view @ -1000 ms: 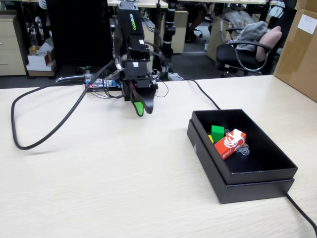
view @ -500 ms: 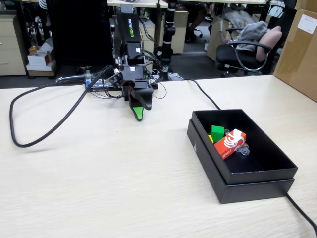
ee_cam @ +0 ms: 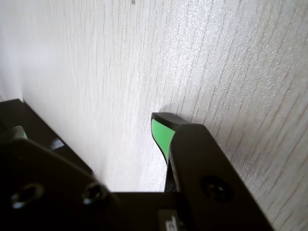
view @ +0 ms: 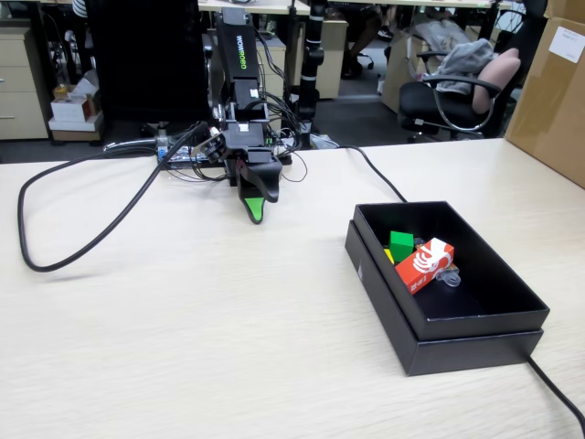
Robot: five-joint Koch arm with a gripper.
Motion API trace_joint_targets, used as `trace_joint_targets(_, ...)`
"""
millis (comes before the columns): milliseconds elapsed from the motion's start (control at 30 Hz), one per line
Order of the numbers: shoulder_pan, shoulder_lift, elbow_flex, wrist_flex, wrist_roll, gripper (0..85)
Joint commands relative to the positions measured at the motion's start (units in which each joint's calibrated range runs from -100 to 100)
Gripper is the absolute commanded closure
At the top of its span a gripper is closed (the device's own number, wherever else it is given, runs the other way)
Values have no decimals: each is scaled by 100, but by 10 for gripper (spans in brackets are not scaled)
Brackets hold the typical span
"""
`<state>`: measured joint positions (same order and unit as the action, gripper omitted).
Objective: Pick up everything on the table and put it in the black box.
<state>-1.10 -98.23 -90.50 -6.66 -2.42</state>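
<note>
Red packet [view: 425,265], green cube [view: 400,244] and yellow cube [view: 388,256] all lie inside the black box [view: 475,325], toward its far-left corner as your fixed view shows it. You will find the box at the table's [view: 183,347] right side. The gripper [view: 255,212] points down near the table's far edge, well apart from the box and holding nothing. Whether its fingers are parted or closed cannot be told.
</note>
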Motion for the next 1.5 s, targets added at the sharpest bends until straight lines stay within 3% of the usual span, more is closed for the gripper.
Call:
trace_joint_targets(0,-10,167,-107,-98,-49,363)
trace_joint_targets(1467,-24,-5,-288,-29,-54,363)
